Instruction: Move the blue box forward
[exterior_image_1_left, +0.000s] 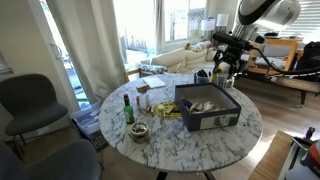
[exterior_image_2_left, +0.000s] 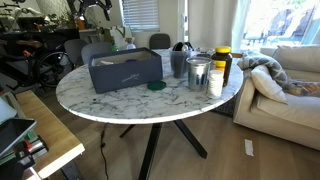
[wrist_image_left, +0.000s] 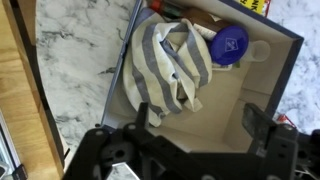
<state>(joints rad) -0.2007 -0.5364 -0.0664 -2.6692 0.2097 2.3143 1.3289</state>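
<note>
one shallow navy box (exterior_image_1_left: 208, 112) stands on the round marble table (exterior_image_1_left: 165, 138), on the half nearest the arm; in both exterior views it is by far the largest thing there (exterior_image_2_left: 125, 72). a green bottle (exterior_image_1_left: 128, 108) and other small items stand on the table's other half.

the gripper (exterior_image_1_left: 226, 78) hangs over the box's near side, touching nothing. in the wrist view its fingers (wrist_image_left: 140, 122) are spread wide with nothing between them, and the camera looks straight down into the box (wrist_image_left: 288, 75). how high it hangs over the rim i cannot tell.

inside lie a striped cloth (wrist_image_left: 170, 65), bunched close to one wall, and a blue disc (wrist_image_left: 230, 45) near the far end. part of the pale floor is bare.

judging by that load, the box should be light. the walls look thin and board-like: stiff enough to drag by, but likely to bow if squeezed hard. the marble looks smooth, so the box should slide easily and may swing round if pulled from a corner.

the best hold seems to be a pinch over the top of one wall, near its middle, one finger inside and one outside. the wall away from the cloth is the cleaner choice, since fabric caught in the pinch could slip. a low, level pull should keep the bottom flat on the table.
</note>
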